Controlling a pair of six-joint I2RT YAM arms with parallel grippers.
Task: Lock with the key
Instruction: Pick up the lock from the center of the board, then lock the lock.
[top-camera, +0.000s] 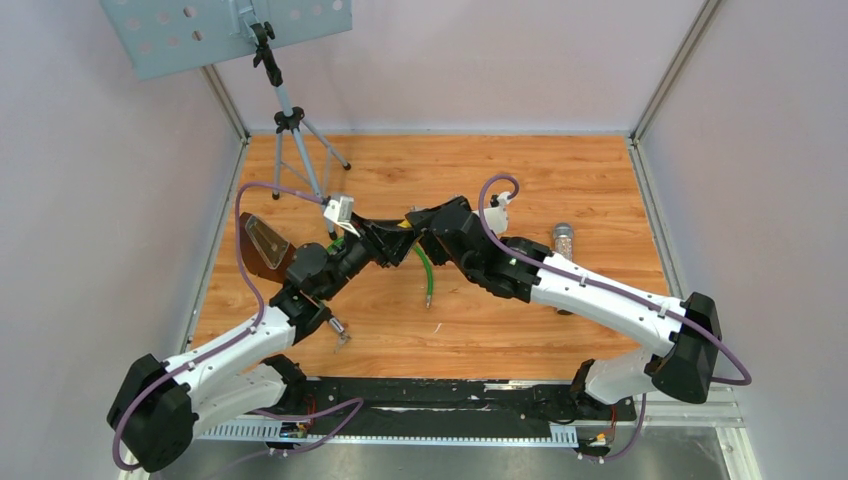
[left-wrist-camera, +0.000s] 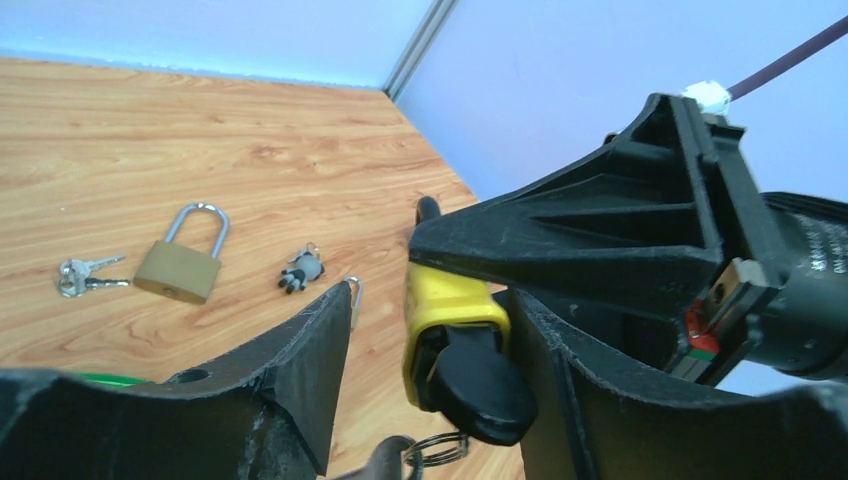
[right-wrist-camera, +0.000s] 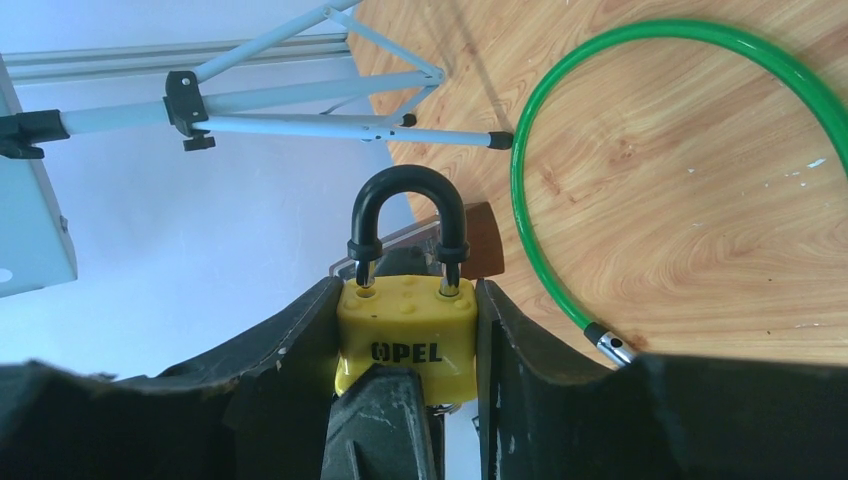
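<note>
A yellow padlock (right-wrist-camera: 407, 330) with a black shackle (right-wrist-camera: 408, 215) is held upright in the air between the fingers of my right gripper (right-wrist-camera: 407, 300), which is shut on its body. The padlock also shows in the left wrist view (left-wrist-camera: 445, 300), with a black-headed key (left-wrist-camera: 478, 388) stuck into its underside and a key ring (left-wrist-camera: 440, 447) hanging from the key. My left gripper (left-wrist-camera: 425, 335) is open around the key head. The head lies against the right finger, with a gap to the left finger. In the top view the two grippers (top-camera: 405, 232) meet above mid-table.
A brass padlock (left-wrist-camera: 180, 265), a small bunch of keys (left-wrist-camera: 85, 277) and a grey charm (left-wrist-camera: 302, 270) lie on the wooden table. A green cable loop (right-wrist-camera: 560, 270) lies below the grippers. A tripod (top-camera: 290, 120) stands at the back left, a brown plate (top-camera: 262, 245) at the left, and a microphone at the right.
</note>
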